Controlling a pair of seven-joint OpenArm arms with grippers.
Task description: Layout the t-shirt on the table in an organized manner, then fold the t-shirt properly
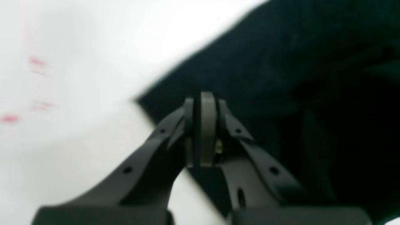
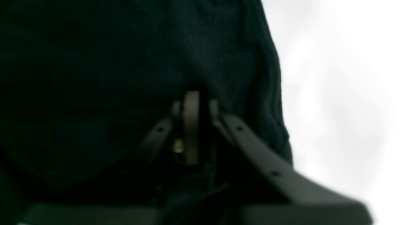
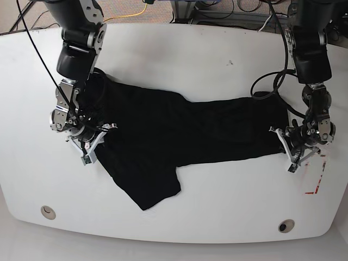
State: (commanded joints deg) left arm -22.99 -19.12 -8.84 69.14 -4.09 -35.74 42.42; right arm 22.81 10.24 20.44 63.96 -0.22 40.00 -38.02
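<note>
Looking down from the base view, I see the large plain black cloth t-shirt stretched across the middle of the big white smooth table, its long axis running from 9 o'clock to 3 o'clock. My right gripper sits at the 9 o'clock end and my left gripper at the 3 o'clock end, so each arm is nearest to its own end. In both wrist views the jaws are pressed together with black cloth at the tips; I judge that each is pinching an edge of the shirt. The cloth looks soft and wrinkled, not yet flat. One part, perhaps a sleeve, hangs out toward 6 o'clock. Red tape marks lie just beside the left gripper.
</note>
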